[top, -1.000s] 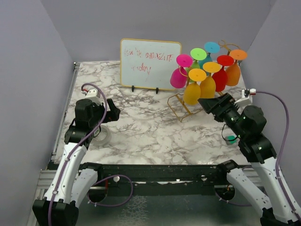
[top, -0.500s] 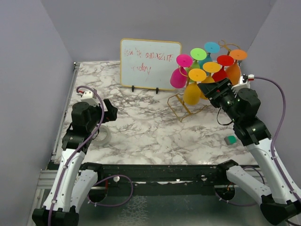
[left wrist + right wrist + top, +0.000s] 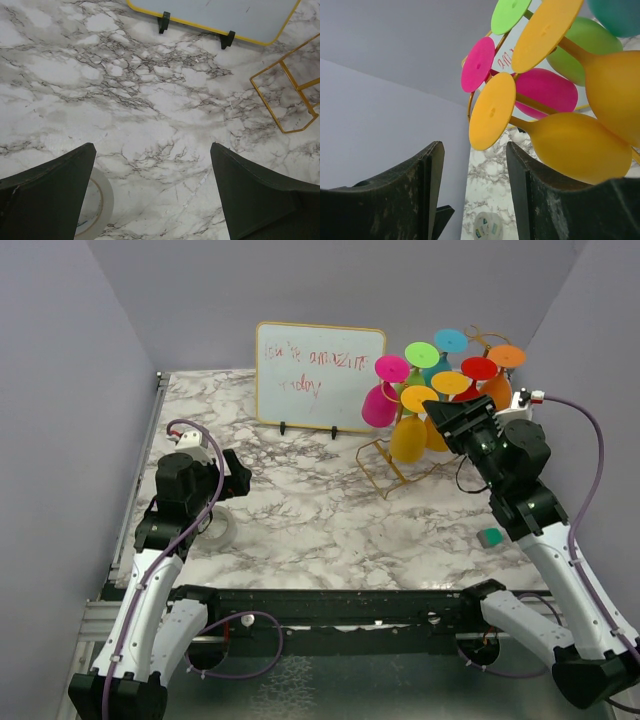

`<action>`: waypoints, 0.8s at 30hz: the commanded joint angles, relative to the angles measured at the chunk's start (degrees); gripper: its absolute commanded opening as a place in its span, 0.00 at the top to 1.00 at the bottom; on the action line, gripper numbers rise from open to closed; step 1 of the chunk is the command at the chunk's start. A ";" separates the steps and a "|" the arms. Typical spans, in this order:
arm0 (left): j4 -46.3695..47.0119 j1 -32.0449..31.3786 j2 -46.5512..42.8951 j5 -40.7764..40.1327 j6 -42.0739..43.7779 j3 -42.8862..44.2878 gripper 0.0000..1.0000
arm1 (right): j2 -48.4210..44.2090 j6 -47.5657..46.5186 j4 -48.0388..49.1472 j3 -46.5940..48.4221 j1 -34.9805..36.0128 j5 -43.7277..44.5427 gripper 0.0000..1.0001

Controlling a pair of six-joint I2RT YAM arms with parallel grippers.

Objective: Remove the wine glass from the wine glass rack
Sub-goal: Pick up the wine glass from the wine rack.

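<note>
The gold wire wine glass rack (image 3: 383, 466) stands at the back right and carries several upside-down coloured wine glasses. The nearest is a yellow glass (image 3: 409, 437), also in the right wrist view (image 3: 580, 145), with its round foot (image 3: 492, 111) toward my fingers. My right gripper (image 3: 441, 411) is open and empty beside this glass; in the right wrist view (image 3: 475, 150) its tips sit just below the yellow foot, not touching it. My left gripper (image 3: 240, 476) is open and empty over the marble, far left of the rack. The rack's base corner shows in the left wrist view (image 3: 280, 100).
A white dry-erase board (image 3: 319, 376) stands left of the rack. A tape roll (image 3: 222, 528) lies under the left gripper and shows in the left wrist view (image 3: 97, 200). A small teal object (image 3: 489, 537) lies at the right. Grey walls enclose the table.
My right gripper has risen a little and moved, still beside the yellow glasses. The left arm has shifted only slightly.
</note>
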 commanded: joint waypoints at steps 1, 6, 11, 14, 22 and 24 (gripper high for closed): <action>-0.38 0.03 -0.15 0.85 -0.23 -0.58 0.01 | 2.07 1.04 2.45 -0.21 0.33 2.00 0.43; -0.38 0.02 0.33 1.08 -0.24 -0.56 0.01 | 1.98 1.69 3.92 -1.46 0.33 2.81 0.48; -0.31 -0.02 0.99 1.28 -0.32 -0.58 0.01 | 0.69 2.49 4.76 -2.58 0.33 4.53 0.56; -0.29 0.03 1.41 1.65 -0.33 -0.58 0.01 | 0.42 2.61 4.84 -2.97 0.33 5.53 0.59; -0.29 0.02 1.71 2.00 -0.32 -0.53 0.01 | 1.71 3.98 6.28 -3.03 0.33 5.42 0.64; -0.29 0.01 1.66 1.98 -0.32 -0.58 0.01 | 2.14 4.14 6.44 -2.85 0.33 5.19 0.66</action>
